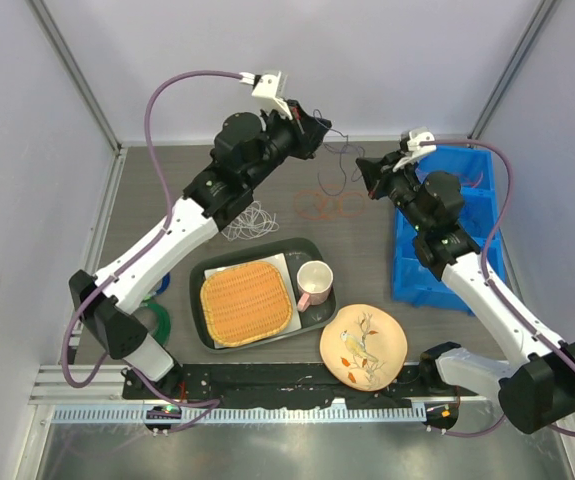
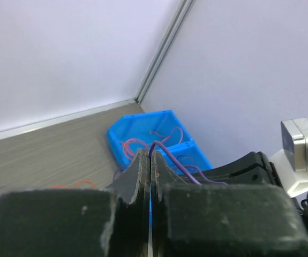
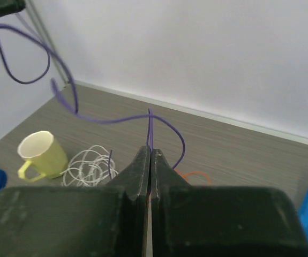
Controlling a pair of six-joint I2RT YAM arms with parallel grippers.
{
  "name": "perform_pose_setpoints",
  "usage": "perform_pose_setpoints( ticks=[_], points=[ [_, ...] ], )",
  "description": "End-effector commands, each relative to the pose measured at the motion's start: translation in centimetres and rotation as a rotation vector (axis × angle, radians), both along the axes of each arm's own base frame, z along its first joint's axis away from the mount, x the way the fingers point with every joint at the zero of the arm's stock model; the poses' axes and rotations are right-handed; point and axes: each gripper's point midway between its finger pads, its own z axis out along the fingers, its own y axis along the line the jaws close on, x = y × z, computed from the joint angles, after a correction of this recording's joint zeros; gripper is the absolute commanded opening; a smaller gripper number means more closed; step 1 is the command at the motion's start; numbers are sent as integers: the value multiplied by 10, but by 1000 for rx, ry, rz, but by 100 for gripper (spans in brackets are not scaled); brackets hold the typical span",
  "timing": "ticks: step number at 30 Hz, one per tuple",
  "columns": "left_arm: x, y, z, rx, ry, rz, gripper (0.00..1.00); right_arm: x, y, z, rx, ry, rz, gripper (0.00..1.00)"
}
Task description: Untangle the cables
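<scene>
Above the grey worktop's (image 1: 367, 250) far side, the left tool (image 1: 319, 128) and right tool (image 1: 367, 170) are each clamping fully shut on the purple cable (image 3: 149, 128), holding it clear of the orange cable (image 1: 327, 205) and white cable (image 1: 250, 222) lying below.

Bright, even, diffuse light from above here: the pale walls (image 1: 367, 60) are washed close to white and only soft, faint shadows lie under the arms on the grey bench (image 1: 367, 250). There's a mild sheen along the metal rail (image 1: 267, 412) at the near edge, and the corner posts (image 1: 77, 70) splay outward with wide-angle stretch. In the wrist views the left tool (image 2: 150, 155) and right tool (image 3: 150, 152) loom dark, grainy and soft at the lens, while the purple cable (image 3: 111, 120) beyond reads sharp against the wall.
</scene>
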Motion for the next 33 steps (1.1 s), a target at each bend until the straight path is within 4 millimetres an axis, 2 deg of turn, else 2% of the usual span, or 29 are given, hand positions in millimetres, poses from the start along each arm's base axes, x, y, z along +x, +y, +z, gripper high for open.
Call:
perform_pose_setpoints(
  ticks=[1,5,9,10,14,16,18,20,22,23,24,25,26,27,28,29,30,31,32,33],
  points=[
    [0,2,2,-86,24,15,0,-19,28,50,79,-139,188,5],
    [-6,5,-2,-90,46,7,0,-29,38,56,112,-191,265,5],
    [-10,5,-16,-67,91,0,0,-42,50,57,107,-222,362,4],
    [-10,6,-28,-36,125,2,0,-44,49,59,111,-224,360,2],
    [-8,-4,-59,27,202,-25,1,-27,32,57,106,-185,223,1],
    [-9,-12,-70,55,232,-62,0,-27,34,54,77,-169,237,1],
    [-9,-19,-75,71,238,-92,0,-27,37,51,59,-142,254,1],
    [-9,-24,-77,71,245,-111,0,-20,32,46,42,-71,210,1],
    [-5,-30,-87,79,262,-120,3,-1,7,38,29,0,36,1],
    [-7,-36,-86,75,258,-153,7,6,-3,35,17,13,-31,1],
    [-2,-45,-96,73,274,-170,10,17,-30,33,18,28,-193,1],
    [-1,-52,-97,63,275,-195,13,20,-44,30,9,47,-270,1],
    [-9,-65,-92,44,266,-282,20,22,-56,28,-5,57,-338,1],
    [-2,-82,-107,34,275,-324,20,26,-80,24,-32,67,-470,1],
    [-3,-94,-100,-12,298,-375,18,25,-89,22,-53,77,-516,1],
    [-9,-108,-100,-36,305,-460,13,25,-99,21,-70,80,-563,1],
    [0,-126,-124,-43,346,-492,9,24,-107,20,-98,83,-597,1],
    [1,-139,-110,-95,353,-531,5,22,-122,20,-106,88,-671,1],
    [0,-150,-112,-110,361,-569,0,21,-127,20,-107,90,-697,1],
    [-9,-163,-109,-128,355,-630,0,18,-133,15,-123,110,-723,1]
  ],
)
